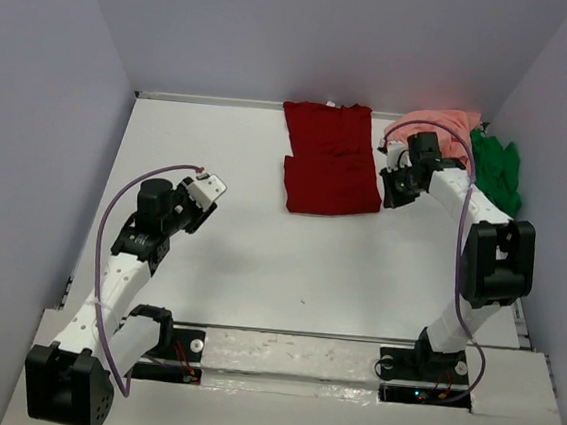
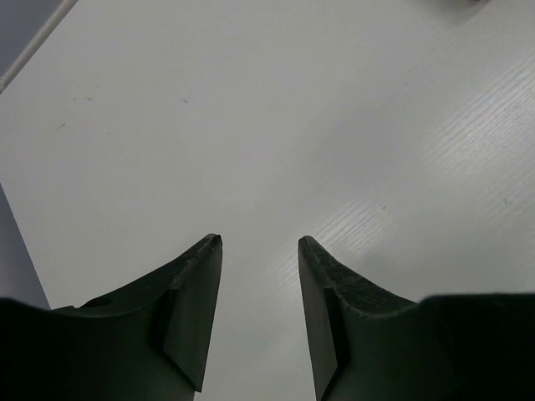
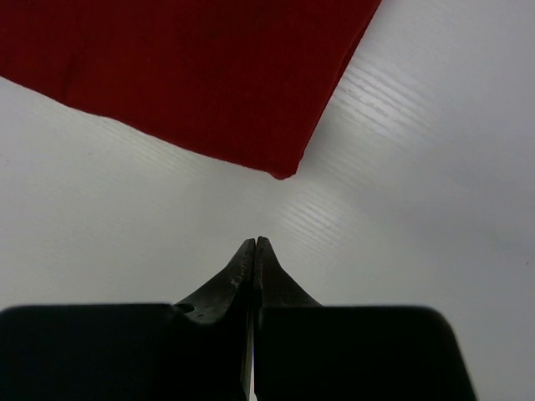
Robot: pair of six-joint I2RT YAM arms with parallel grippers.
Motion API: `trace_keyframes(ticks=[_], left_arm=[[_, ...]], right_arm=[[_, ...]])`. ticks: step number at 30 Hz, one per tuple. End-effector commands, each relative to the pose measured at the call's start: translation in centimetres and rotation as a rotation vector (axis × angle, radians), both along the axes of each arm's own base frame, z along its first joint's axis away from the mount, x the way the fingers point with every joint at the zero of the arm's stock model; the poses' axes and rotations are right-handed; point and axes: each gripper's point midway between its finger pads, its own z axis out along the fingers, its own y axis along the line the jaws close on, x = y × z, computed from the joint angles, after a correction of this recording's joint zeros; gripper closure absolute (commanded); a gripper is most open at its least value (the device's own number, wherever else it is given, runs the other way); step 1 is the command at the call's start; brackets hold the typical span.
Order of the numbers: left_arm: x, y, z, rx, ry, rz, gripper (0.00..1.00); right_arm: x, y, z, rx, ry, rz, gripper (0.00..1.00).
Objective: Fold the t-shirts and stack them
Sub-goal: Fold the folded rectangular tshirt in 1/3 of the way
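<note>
The dark red t-shirt (image 1: 331, 157) lies partly folded at the back middle of the table; its near corner (image 3: 280, 171) shows in the right wrist view. A salmon pink t-shirt (image 1: 443, 121) is bunched at the back right, and a bright green t-shirt (image 1: 497, 169) is crumpled beside it against the right wall. My right gripper (image 1: 394, 189) (image 3: 255, 241) is shut and empty, just off the red shirt's right edge and a short way from that corner. My left gripper (image 1: 203, 197) (image 2: 260, 242) hangs open over bare table at the left, with nothing between its fingers.
The white table (image 1: 259, 260) is boxed in by grey walls on the left, back and right. A raised strip (image 1: 290, 354) with both arm bases runs along the near edge. The right arm reaches across in front of the pink shirt.
</note>
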Motion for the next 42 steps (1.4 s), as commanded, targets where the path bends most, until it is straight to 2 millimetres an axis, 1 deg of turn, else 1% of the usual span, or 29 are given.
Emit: trace_keyframes(ticks=[1,2,3,4,5,11,12,14,17,19,23,28,32,33,38,39,40,41,42], left_arm=[[0.0,0.0,1.4,-0.044,-0.071,-0.010,0.45],[-0.1,0.1,1.6,-0.051,-0.078,-0.012,0.44],[-0.1,0.1,1.5,-0.054,-0.078,-0.012,0.43],[-0.2,0.2,1.5,-0.056,-0.076,-0.011,0.43],[-0.2,0.2,1.5,-0.055,-0.072,-0.011,0.42],[-0.2,0.6,1.9,-0.065,-0.084,-0.001,0.42],[-0.3,0.6,1.9,-0.069,-0.085,-0.002,0.42],[-0.4,0.7,2.0,-0.068,-0.088,0.000,0.42],[-0.4,0.8,1.9,-0.067,-0.085,0.001,0.42],[-0.4,0.7,1.8,-0.069,-0.082,-0.005,0.42],[-0.4,0.7,2.0,-0.072,-0.091,-0.008,0.43],[-0.6,0.6,2.1,-0.069,-0.100,-0.015,0.43],[-0.7,0.7,2.2,-0.067,-0.108,-0.018,0.42],[-0.7,0.6,2.3,-0.068,-0.110,-0.021,0.42],[-0.9,0.5,2.5,-0.072,-0.118,-0.029,0.42],[-0.9,0.4,2.5,-0.074,-0.117,-0.032,0.41],[-0.9,0.4,2.4,-0.075,-0.117,-0.035,0.40],[-1.0,0.3,2.3,-0.076,-0.114,-0.039,0.37],[-1.0,0.2,2.4,-0.076,-0.116,-0.043,0.36]], right_arm=[[2.0,0.5,1.6,0.023,-0.032,0.022,1.00],[2.3,0.6,1.2,0.024,-0.019,0.027,1.00],[3.0,0.8,1.8,0.030,-0.034,0.029,1.00],[3.1,0.9,1.7,0.035,-0.026,0.034,1.00],[3.6,1.1,1.6,0.037,-0.024,0.035,1.00],[4.2,1.5,0.5,0.053,0.012,0.046,1.00],[4.2,1.7,-0.1,0.058,0.029,0.049,1.00],[4.5,1.8,-0.2,0.062,0.033,0.051,1.00],[4.6,1.8,-1.3,0.058,0.058,0.053,1.00],[4.4,1.8,-1.9,0.057,0.074,0.056,1.00],[3.8,1.7,-3.8,0.055,0.117,0.056,1.00],[3.2,1.6,-5.2,0.049,0.159,0.054,1.00],[2.5,1.6,-6.0,0.051,0.188,0.053,1.00],[2.3,2.0,-6.2,0.049,0.193,0.063,1.00],[1.9,1.8,-7.3,0.036,0.222,0.062,1.00],[1.9,2.1,-7.3,0.033,0.223,0.071,1.00],[1.8,2.0,-7.5,0.025,0.230,0.067,1.00],[1.9,2.0,-7.4,0.024,0.228,0.067,1.00],[2.1,2.0,-7.2,0.024,0.222,0.068,1.00]])
